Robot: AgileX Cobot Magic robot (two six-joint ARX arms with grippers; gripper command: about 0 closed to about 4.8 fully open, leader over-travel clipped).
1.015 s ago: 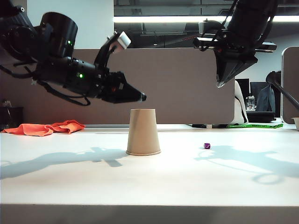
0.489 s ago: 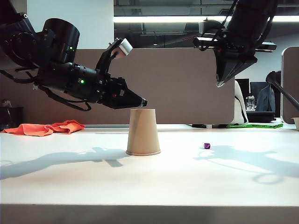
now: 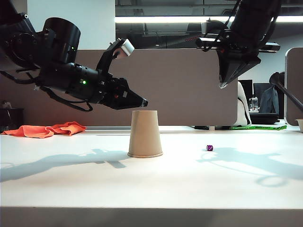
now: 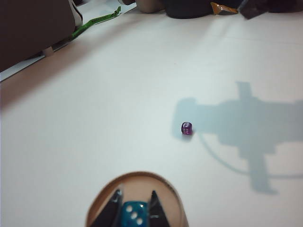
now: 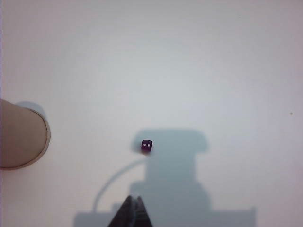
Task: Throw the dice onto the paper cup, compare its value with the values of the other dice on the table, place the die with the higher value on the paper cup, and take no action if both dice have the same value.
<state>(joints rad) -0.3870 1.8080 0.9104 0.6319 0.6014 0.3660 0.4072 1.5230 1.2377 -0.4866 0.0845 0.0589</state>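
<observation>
Cup (image 3: 145, 134) upside down mid-table, purple die (image 3: 209, 148) on the table at its 3 o'clock. Left gripper (image 3: 144, 101) just above the cup's base at 12, blue die (image 4: 134, 215) between its fingers. Right gripper (image 3: 221, 86) high above the purple die. Cloth (image 3: 45, 129) far off at 9.

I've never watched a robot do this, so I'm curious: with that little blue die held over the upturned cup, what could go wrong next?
1. The left gripper holds the tiny bright blue glossy die above the upside-down tan paper cup; the cup's flat top is small, so a released die may bounce off.
2. Lowering further, the gripper could nudge the light cup over.
3. A fallen die could roll toward the tiny dark purple die below the shut right gripper.
</observation>
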